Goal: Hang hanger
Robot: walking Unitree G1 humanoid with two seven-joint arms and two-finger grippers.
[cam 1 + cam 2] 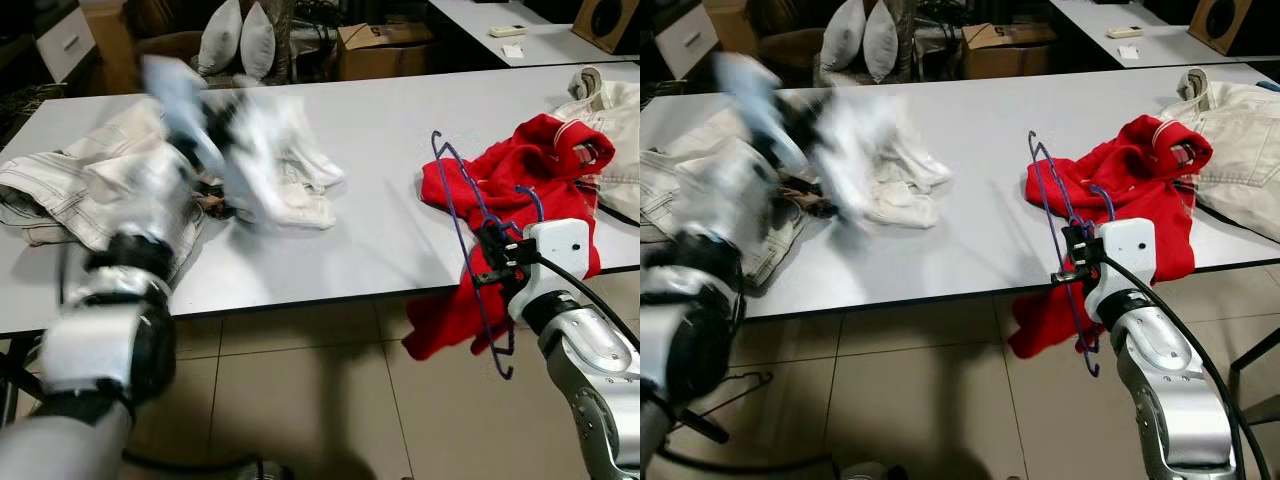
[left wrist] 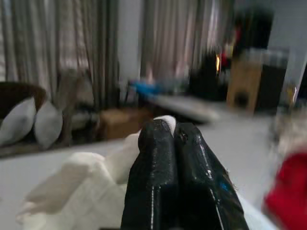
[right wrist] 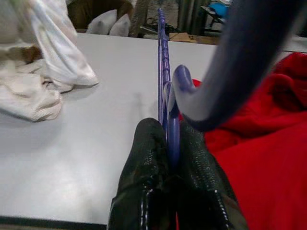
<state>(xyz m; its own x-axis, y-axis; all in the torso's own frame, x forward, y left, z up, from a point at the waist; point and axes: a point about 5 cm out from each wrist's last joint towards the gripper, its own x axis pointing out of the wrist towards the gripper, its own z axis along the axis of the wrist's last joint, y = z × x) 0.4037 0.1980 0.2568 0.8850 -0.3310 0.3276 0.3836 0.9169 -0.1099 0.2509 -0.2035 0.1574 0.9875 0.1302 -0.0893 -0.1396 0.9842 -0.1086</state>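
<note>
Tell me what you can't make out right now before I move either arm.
- Left gripper: motion-blurred in both eye views; its grip on the white garment is unclear.
- Purple hanger: its gripped part is hidden by the right gripper.
- Left wrist view: background blurred.

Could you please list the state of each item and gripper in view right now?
Right gripper: shut on purple hanger.
Purple hanger: held upright at the table's edge.
Red garment: crumpled, draping off the table.
Left gripper: shut, raised, blurred.
White garment: partly lifted off the table.
Table: cluttered with clothes.
</note>
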